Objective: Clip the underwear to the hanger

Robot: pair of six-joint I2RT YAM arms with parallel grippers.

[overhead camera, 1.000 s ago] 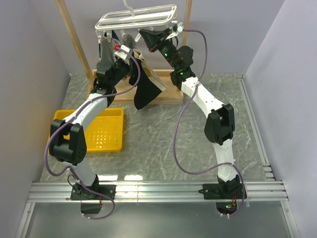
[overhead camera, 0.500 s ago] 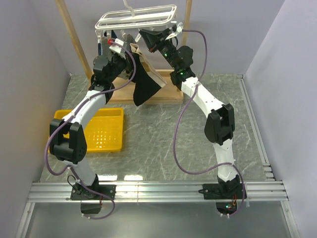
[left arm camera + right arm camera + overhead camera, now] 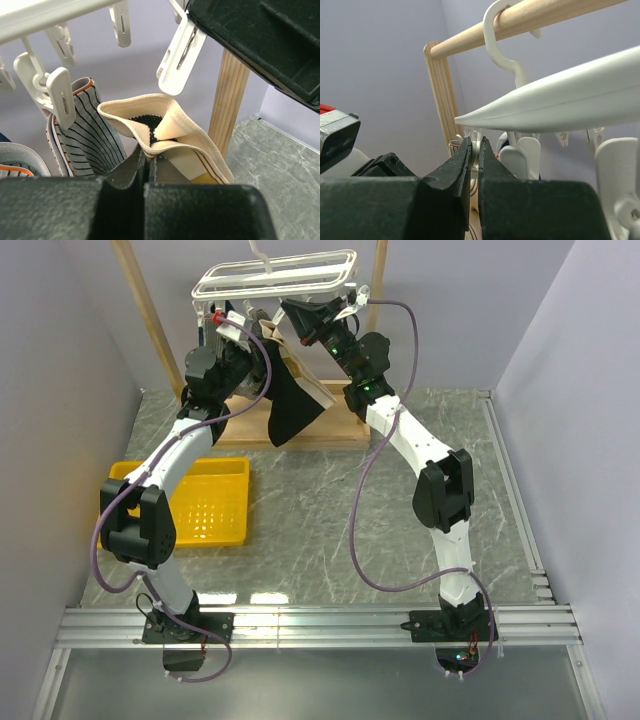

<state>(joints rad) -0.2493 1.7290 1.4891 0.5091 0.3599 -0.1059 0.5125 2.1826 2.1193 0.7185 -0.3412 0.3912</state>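
Observation:
The underwear point(image 3: 290, 418), black with a beige waistband point(image 3: 172, 120), hangs from my left gripper point(image 3: 148, 152), which is shut on a fold of the waistband. It is held up just under the white hanger point(image 3: 275, 280), below a dangling white clip point(image 3: 177, 57). My right gripper point(image 3: 476, 145) is shut on the top of that clip, right beneath the hanger's bar point(image 3: 560, 102). In the top view the left gripper point(image 3: 262, 335) and right gripper point(image 3: 292, 312) sit close together under the hanger.
A grey striped garment point(image 3: 87, 140) hangs clipped to the left of the underwear. The hanger's hook point(image 3: 502, 45) rests on the wooden stand's rod point(image 3: 530, 17); a stand post point(image 3: 230, 100) is close on the right. A yellow tray point(image 3: 210, 510) lies at the left.
My left gripper has lifted the underwear up and back toward the hanger's clips. The right arm has stayed still on its clip.

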